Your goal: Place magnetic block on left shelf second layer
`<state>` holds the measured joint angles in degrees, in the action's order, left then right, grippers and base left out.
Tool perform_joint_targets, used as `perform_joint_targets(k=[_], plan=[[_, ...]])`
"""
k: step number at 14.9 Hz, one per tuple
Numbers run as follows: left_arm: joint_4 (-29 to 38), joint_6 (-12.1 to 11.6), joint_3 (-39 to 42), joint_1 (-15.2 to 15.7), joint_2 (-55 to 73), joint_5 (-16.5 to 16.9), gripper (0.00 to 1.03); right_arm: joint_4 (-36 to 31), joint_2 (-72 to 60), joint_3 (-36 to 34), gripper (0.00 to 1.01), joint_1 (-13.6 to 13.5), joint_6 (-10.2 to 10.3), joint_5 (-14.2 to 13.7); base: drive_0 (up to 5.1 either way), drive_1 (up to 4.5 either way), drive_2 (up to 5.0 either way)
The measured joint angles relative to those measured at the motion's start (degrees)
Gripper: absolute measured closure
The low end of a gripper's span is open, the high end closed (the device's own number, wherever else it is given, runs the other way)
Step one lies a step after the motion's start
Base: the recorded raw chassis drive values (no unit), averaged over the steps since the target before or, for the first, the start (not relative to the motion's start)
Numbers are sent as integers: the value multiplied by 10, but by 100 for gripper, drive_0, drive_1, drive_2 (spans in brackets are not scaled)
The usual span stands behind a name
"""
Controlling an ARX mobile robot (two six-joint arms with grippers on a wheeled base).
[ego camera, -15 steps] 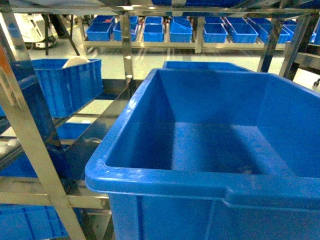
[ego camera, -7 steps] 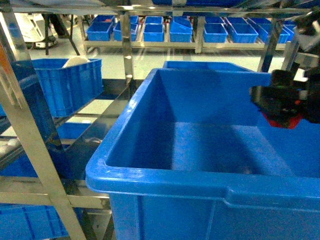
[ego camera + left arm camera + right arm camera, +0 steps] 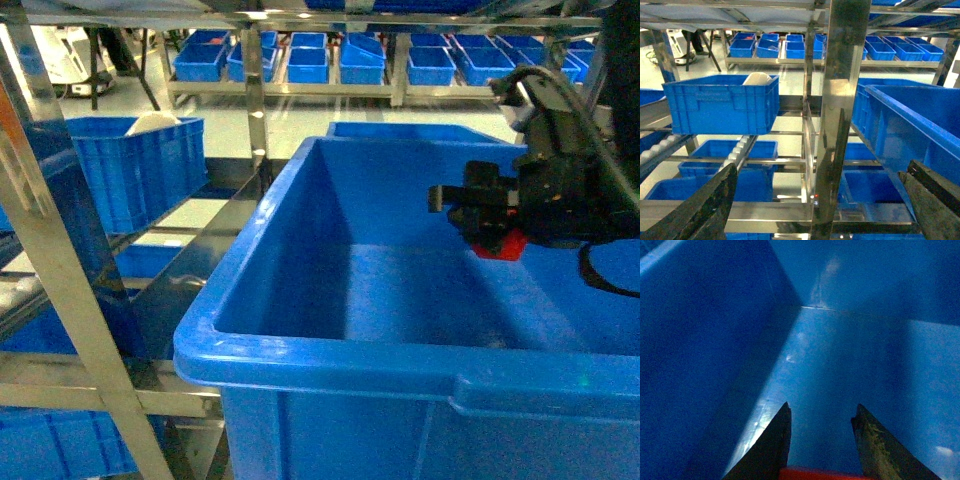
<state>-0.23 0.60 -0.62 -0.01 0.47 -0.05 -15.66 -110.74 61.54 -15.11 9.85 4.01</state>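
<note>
The magnetic block (image 3: 503, 243) is a small red cube held in my right gripper (image 3: 465, 212), which hangs inside the large deep blue tub (image 3: 330, 350), above its floor. In the right wrist view the block (image 3: 820, 474) sits low between the two dark fingers of the right gripper (image 3: 822, 407), with the tub floor (image 3: 840, 350) beyond. The tub stands on a tier of the steel rack (image 3: 60, 290); the tier's surface under it is hidden. My left gripper (image 3: 821, 170) is open, its fingers spread on either side of a steel upright (image 3: 840, 100), holding nothing.
A blue crate (image 3: 135, 175) with a white object in it stands on the rack to the left. Lower blue bins (image 3: 740, 155) sit beneath it. A second tub (image 3: 405, 131) lies behind the big one. Rows of small blue bins (image 3: 330, 62) line the far shelves.
My right gripper, absent from the head view a second ago, has come in from the right with the red block and moved left and slightly down into the tub.
</note>
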Motion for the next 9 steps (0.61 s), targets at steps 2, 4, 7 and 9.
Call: perform_joint_targets(k=[2,4,7,9], plan=[[0,0,0,0,0,0,5,-37,-46,15,44,-7,4,-25,0,0,0],[0,0,0,0,0,0,5,-83,142,-159,4,-37,-60,-53,0,0,0],[0,0,0,0,0,0,5,12,464,-293,3,-19,-99,-101,0,0,0],[0,0,0,0,0,0,5,-116,581,-388,22,10,-107,-168,0,0,0]])
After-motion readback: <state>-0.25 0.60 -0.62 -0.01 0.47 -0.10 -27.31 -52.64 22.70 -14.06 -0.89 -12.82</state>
